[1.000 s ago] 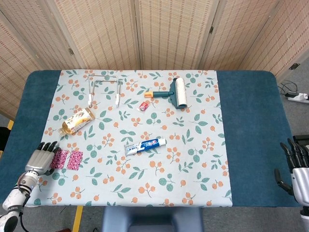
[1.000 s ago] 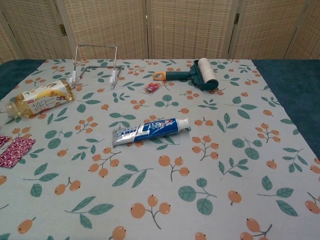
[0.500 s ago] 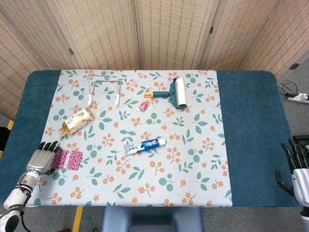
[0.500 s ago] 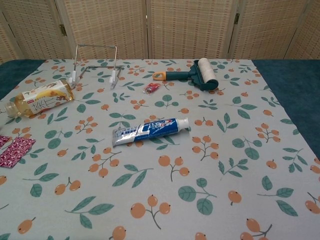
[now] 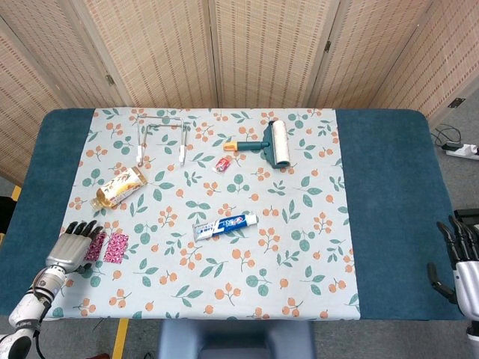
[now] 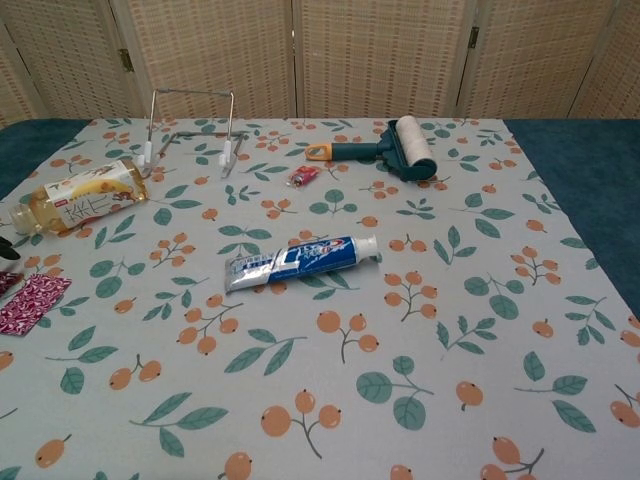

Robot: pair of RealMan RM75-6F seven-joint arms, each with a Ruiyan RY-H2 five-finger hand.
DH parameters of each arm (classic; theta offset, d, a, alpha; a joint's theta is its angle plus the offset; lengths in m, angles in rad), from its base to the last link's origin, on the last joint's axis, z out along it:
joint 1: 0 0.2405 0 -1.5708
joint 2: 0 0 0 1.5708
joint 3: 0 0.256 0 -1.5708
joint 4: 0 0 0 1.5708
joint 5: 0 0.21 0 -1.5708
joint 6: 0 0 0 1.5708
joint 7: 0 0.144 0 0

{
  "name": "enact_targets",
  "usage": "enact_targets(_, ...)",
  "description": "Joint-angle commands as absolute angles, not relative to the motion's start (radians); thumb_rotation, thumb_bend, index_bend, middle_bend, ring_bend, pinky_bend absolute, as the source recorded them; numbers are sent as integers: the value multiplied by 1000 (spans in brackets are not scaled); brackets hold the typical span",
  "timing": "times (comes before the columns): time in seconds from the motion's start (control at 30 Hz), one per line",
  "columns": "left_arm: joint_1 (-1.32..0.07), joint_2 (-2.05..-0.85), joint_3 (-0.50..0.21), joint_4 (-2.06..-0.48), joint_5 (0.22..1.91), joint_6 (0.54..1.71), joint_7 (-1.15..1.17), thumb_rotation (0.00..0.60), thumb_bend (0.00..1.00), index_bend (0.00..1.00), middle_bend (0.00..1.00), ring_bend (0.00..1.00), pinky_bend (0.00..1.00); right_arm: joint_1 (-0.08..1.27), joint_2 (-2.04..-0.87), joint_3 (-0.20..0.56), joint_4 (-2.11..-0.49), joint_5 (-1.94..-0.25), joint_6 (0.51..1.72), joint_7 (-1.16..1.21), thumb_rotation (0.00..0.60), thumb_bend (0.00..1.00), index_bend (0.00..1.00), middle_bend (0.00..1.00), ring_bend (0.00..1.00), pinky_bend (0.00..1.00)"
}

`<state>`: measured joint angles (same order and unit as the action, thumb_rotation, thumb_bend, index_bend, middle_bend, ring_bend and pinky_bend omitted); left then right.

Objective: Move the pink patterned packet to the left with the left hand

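The pink patterned packet (image 5: 114, 247) lies flat near the front left corner of the floral cloth, and it also shows at the left edge of the chest view (image 6: 30, 303). My left hand (image 5: 69, 245) lies palm down at the packet's left end, its extended, spread fingers reaching over that end. I cannot tell whether they press on it. One dark fingertip (image 6: 5, 250) pokes into the chest view's left edge. My right hand (image 5: 462, 258) hangs past the table's right edge with its fingers apart, holding nothing.
A tea bottle (image 5: 118, 187) lies just behind the packet. A toothpaste tube (image 5: 224, 224) lies mid-table. Further back are a small red packet (image 5: 222, 164), a lint roller (image 5: 271, 143) and a wire stand (image 5: 161, 134). Blue table surface (image 5: 41, 194) extends left of the cloth.
My left hand has shifted slightly right, so its fingers cover more of the packet's left end and a fingertip now shows in the chest view. The packet has not moved.
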<state>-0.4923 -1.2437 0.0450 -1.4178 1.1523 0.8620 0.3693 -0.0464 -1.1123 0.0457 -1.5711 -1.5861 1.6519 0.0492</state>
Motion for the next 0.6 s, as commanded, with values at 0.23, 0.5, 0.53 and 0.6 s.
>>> enact_targets(0.23,-523,-1257,30,-1486,1162,871,422,600,338,131,0,0,0,-47,-1116,47,-1555,-1580,1648,68,600,495,0,0,0,0)
enact_targets(0.5,-546,-1284,25,-1501,1110,866,495,600,338,139,0,0,0,-50,-1119,49,-1534,-1574,1649,90,600,495,0,0,0,0)
enact_targets(0.53,-548,-1286,27,-1504,1102,866,506,600,338,137,0,0,0,-51,-1119,49,-1532,-1573,1650,93,600,495,0,0,0,0)
enact_targets(0.6,-549,-1289,29,-1506,1092,869,519,600,338,133,0,0,0,-52,-1119,50,-1529,-1570,1651,97,600,495,0,0,0,0)
